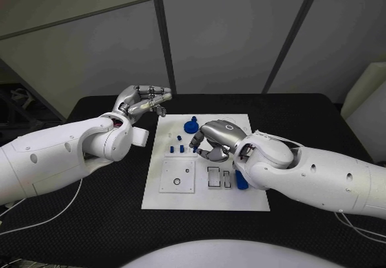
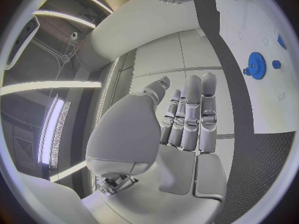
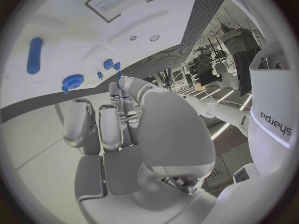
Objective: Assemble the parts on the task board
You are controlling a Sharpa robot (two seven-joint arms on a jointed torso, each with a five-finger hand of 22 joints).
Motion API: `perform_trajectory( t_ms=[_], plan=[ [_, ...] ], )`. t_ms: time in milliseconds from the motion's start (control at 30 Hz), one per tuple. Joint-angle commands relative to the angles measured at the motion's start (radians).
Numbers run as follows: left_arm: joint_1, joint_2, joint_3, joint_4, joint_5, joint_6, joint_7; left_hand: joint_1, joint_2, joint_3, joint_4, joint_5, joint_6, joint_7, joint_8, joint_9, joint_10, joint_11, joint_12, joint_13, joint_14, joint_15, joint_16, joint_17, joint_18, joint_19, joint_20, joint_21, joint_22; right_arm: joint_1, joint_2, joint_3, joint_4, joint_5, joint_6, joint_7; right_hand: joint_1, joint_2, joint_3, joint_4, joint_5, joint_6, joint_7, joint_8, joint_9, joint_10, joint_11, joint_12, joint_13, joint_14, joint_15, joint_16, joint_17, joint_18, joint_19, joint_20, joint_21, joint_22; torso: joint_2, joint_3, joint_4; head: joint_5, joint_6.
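Right silver hand (image 1: 216, 140) is moving high above small blue parts (image 1: 178, 149) on the white task board (image 1: 207, 192).
Whether it is gripping one, I cannot tell; left silver hand (image 1: 143, 100) is hovering beside the board, fingers together, holding nothing.

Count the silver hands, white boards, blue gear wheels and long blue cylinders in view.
Silver many-fingered hands: 2, left hand and right hand
White flat task board: 1
Blue toothed gear wheel: 1
Long blue cylinder: 1
Total: 5
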Motion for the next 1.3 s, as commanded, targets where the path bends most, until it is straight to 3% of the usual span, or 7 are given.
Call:
perform_trajectory(
  t_ms=[33,233,467,733,1300],
  plan=[
    [0.001,0.002,0.001,0.001,0.003,0.008,0.014,0.011,-0.002,0.004,-0.004,0.006,-0.003,0.004,-0.001,-0.001,-0.011,0.0,0.004,-0.002,-0.006,0.001,-0.006,-0.002,-0.02,-0.004,0.002,-0.007,-0.002,-0.008,0.017,-0.011,-0.013,0.016,0.027,0.026,-0.012,0.0,0.003,-0.001,0.0,0.008,0.001,0.0,0.001,0.008,0.0,0.004,0.001,0.051,-0.005,0.004,0.001,-0.02,0.004,0.002,0.005,0.0,0.002,0.0012,0.0011,0.013,-0.003],
    [0.001,0.008,0.001,0.001,0.003,0.008,0.012,0.009,-0.002,0.003,-0.002,0.005,-0.004,0.005,-0.001,-0.001,-0.012,0.001,0.005,-0.002,-0.007,0.001,-0.006,-0.003,-0.02,-0.004,0.003,-0.007,-0.002,-0.021,0.054,-0.033,-0.039,0.016,0.047,0.031,-0.014,-0.001,0.003,-0.001,0.0,0.008,0.001,0.0,0.001,0.008,0.0,0.003,0.001,0.051,-0.004,0.003,-0.001,-0.02,0.002,0.002,0.003,-0.002,0.001,0.002,-0.0009,0.042,-0.015],
    [0.001,0.011,0.001,0.001,0.003,0.008,0.013,0.009,-0.002,0.003,-0.002,0.005,-0.004,0.005,-0.001,-0.001,-0.012,0.001,0.005,-0.002,-0.007,0.001,-0.006,-0.003,-0.02,-0.004,0.003,-0.007,-0.002,-0.027,0.073,-0.04,-0.058,0.014,0.056,0.026,-0.019,0.0,0.001,0.001,-0.001,0.007,0.002,-0.001,0.001,0.007,0.001,0.002,0.001,0.051,-0.004,0.005,0.001,-0.02,0.002,0.003,0.004,-0.001,0.0,0.0023,-0.0014,0.058,-0.025],
    [0.001,0.012,0.001,0.001,0.003,0.01,0.013,0.007,-0.002,0.002,-0.001,0.005,-0.004,0.006,-0.001,-0.001,-0.014,0.002,0.006,-0.002,-0.007,0.002,-0.005,-0.003,-0.02,-0.004,0.003,-0.008,-0.003,-0.029,0.086,-0.041,-0.068,0.008,0.061,0.024,-0.021,0.0,0.0,0.001,-0.001,0.007,0.002,-0.001,0.001,0.006,0.001,0.002,0.001,0.051,-0.004,0.006,0.001,-0.02,0.002,0.003,0.004,0.0,0.001,0.0022,-0.0009,0.066,-0.036],
    [0.001,0.016,0.001,-0.002,0.003,0.014,0.013,-0.002,-0.003,-0.003,0.004,0.003,-0.006,0.008,-0.001,-0.001,-0.017,0.003,0.01,-0.003,-0.007,0.004,-0.004,-0.005,-0.02,-0.003,0.005,-0.01,-0.005,-0.031,0.096,-0.045,-0.072,-0.005,0.097,0.006,-0.024,0.002,-0.001,0.002,-0.002,0.005,0.002,-0.002,0.001,0.004,0.001,0.001,0.001,0.05,-0.003,0.005,-0.002,-0.02,0.001,0.003,0.004,-0.001,0.0,0.0026,-0.0006,0.066,-0.038]
  ],
)
